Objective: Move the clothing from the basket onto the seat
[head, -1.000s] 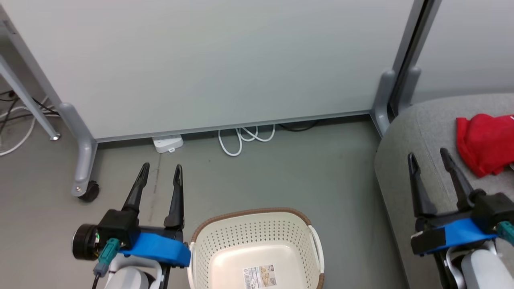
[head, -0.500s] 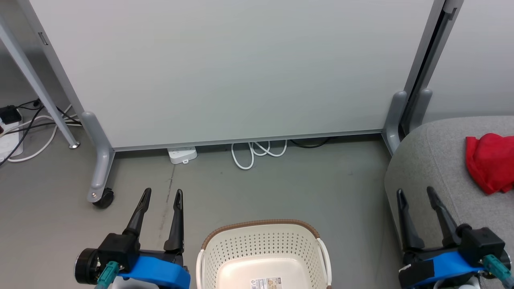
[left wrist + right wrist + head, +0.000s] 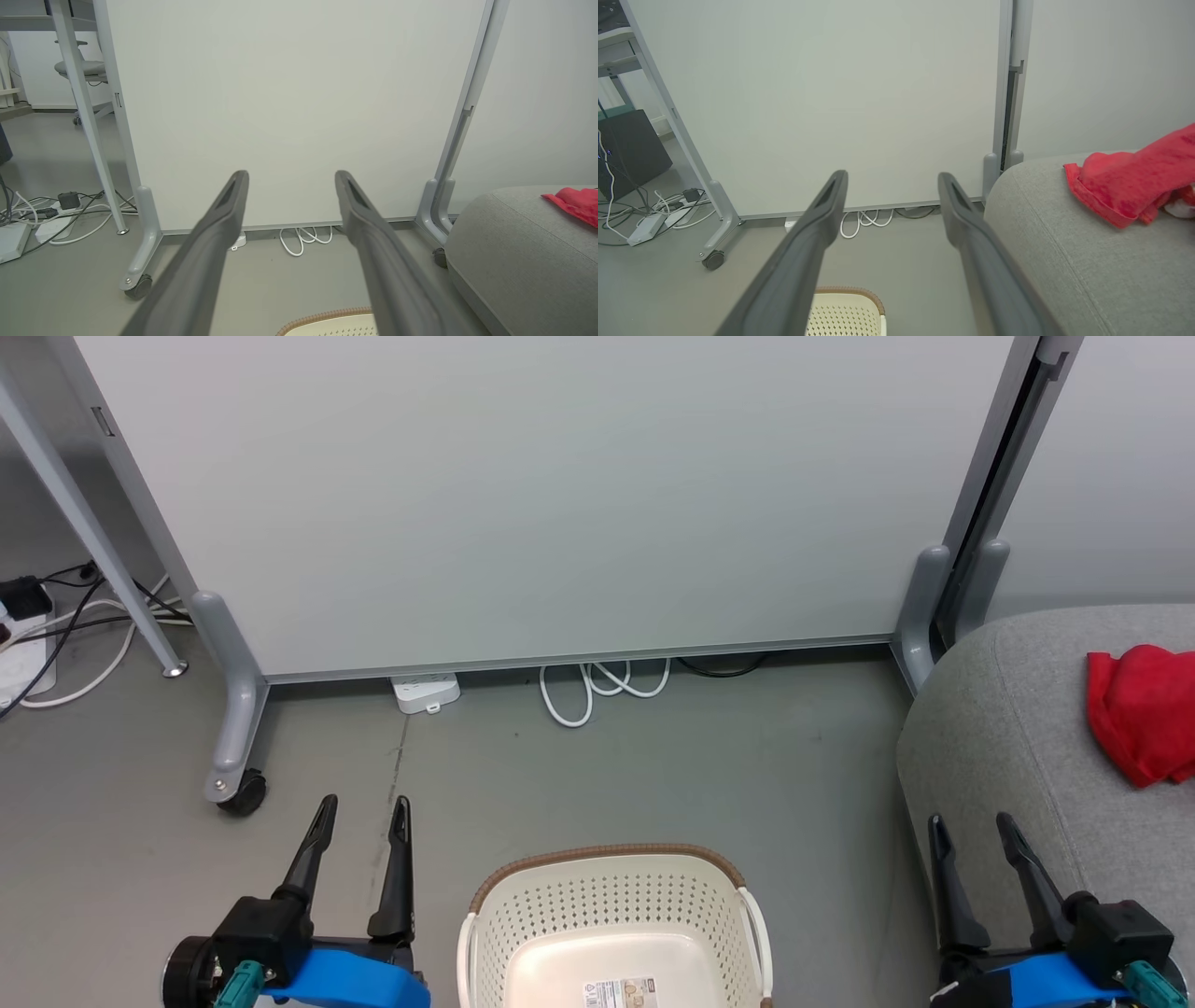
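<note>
— What colours have you got in front of you?
— My left gripper (image 3: pixel 364 803) and right gripper (image 3: pixel 969 821) are black, each with a blue band (image 3: pixel 345 982) behind it. The basket (image 3: pixel 607 901) near me is cream, dotted with rows of small holes, and its rim (image 3: pixel 607 851) is brown and woven-looking.
— And to the right?
— The seat (image 3: pixel 1008 756) is plain grey, and the clothing (image 3: pixel 1144 709) is bright red. The floor (image 3: pixel 700 775) is dull grey-green, the far panel (image 3: pixel 523 504) pale grey, and the cable (image 3: pixel 564 721) white.

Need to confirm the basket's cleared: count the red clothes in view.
1 red bundle, lying on the grey seat; it may hide a second piece. None in the visible part of the basket.
</note>
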Motion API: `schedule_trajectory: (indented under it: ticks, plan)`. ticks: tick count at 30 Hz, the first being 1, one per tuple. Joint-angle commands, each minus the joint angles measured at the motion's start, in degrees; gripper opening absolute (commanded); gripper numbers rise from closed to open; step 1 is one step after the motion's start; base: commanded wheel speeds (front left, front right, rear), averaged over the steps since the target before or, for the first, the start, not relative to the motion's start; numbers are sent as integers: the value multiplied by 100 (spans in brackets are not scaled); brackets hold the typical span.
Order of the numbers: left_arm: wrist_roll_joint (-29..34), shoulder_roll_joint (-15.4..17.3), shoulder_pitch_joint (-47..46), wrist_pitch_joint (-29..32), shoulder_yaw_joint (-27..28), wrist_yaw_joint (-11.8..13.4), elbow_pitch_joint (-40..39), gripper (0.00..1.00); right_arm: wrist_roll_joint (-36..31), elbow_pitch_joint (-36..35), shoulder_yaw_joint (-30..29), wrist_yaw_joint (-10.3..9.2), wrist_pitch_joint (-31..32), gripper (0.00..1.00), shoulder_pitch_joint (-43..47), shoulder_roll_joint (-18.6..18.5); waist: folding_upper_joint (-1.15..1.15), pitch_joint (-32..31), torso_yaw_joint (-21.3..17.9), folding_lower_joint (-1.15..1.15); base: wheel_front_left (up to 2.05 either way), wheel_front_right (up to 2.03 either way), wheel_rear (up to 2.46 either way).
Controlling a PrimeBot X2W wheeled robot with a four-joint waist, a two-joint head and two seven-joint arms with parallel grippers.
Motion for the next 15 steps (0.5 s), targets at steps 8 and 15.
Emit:
schedule_trajectory:
  ticks: [8,15]
  plan:
    - [-87,10,43,-16,-41,28,28,100,43,64,-36,-2,-3,100,49,37,0,17,-8,0,0,0,0]
    - [-101,9,25,-16,-47,36,82,100,36,101,0,-2,-3,100,5,35,0,10,-15,0,0,0,0]
